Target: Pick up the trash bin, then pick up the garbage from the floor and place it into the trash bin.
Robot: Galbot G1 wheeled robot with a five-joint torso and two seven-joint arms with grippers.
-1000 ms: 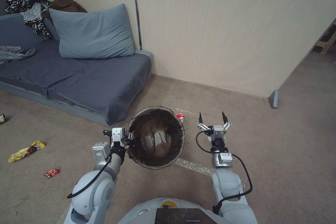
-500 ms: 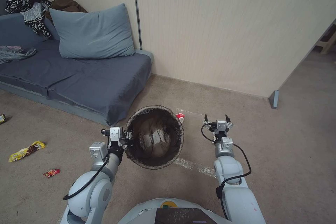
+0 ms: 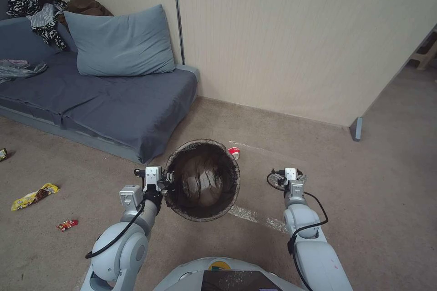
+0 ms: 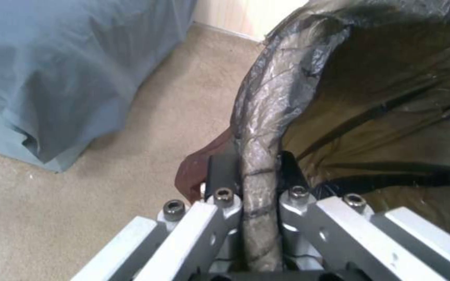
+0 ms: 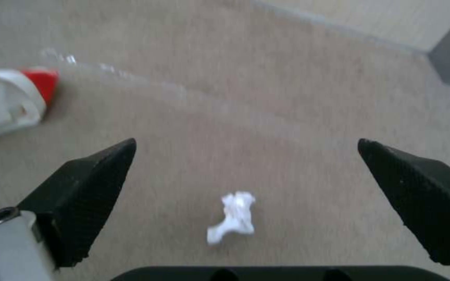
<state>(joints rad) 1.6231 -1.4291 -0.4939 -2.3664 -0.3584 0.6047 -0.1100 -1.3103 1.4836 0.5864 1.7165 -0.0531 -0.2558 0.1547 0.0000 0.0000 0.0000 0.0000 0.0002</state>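
Fingers (image 4: 224, 175) of the left gripper (image 4: 251, 179) are pinching the bag-covered rim of the trash bin (image 3: 202, 181), one finger outside the wall and one inside. The bin is hanging off the carpet (image 3: 364, 200) in front of the robot, near the corner of the sofa (image 3: 104, 100), its mouth tilted toward the head camera so the crumpled dark liner is showing. The right gripper (image 5: 246, 187) is pointing down at the floor with its black fingers spread wide, and a small white tissue (image 5: 234, 218) is lying on the carpet between them. The right wrist view is also catching a red-and-white paper cup (image 5: 11, 99) lying beside the bin. The head view is showing a yellow wrapper (image 3: 34, 196) and a red wrapper (image 3: 67, 224) well apart to the left.
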